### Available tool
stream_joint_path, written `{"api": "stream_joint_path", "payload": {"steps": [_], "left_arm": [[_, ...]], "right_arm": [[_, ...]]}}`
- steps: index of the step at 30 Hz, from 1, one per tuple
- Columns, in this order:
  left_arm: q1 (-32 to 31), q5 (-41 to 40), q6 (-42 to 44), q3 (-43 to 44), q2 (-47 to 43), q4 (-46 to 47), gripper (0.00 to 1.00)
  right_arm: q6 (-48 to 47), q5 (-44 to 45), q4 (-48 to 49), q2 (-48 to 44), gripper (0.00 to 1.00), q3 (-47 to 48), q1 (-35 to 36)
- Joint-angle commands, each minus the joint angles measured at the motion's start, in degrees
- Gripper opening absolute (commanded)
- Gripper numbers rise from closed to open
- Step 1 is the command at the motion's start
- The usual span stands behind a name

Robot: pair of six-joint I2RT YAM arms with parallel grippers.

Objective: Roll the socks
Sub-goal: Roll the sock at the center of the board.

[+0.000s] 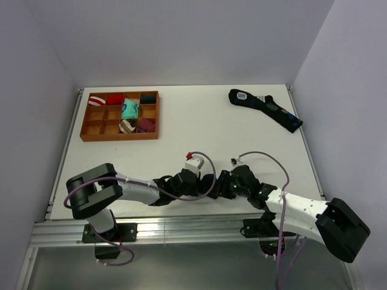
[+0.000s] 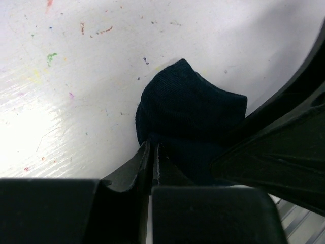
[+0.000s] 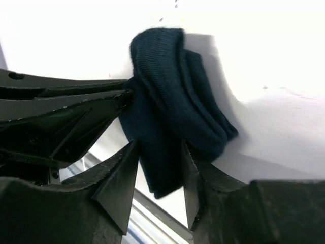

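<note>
The socks [image 2: 188, 112] lie bunched and partly folded on the desk [image 1: 199, 121], close to its near edge, between the two wrists. In the top view they're mostly hidden under the arms. The left jaws are clenched, nipping the edge of the fold as far as the wrist views show. The right jaws stand released, one side each of the loose tail, w/o squeezing it.

Risks, as I judge them: the left pinch looks shallow, so any pull could strip the fabric out and the fold would spring open. The right jaws, if closed from here, would prob. catch only one layer — and the roll goes lopsided. The tail also seems to end just short of the desk's edge — a nudge that way and it may slide off.
</note>
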Motion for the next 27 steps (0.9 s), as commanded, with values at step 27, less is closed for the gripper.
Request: {"api": "stream_joint_path", "payload": {"steps": [27], "left_arm": [[-0.69, -2.40, 5.34, 11.58, -0.26, -27.37, 0.00]], "right_arm": [[-11.52, 25.24, 3.09, -11.83, 0.46, 0.17, 17.13]]}}
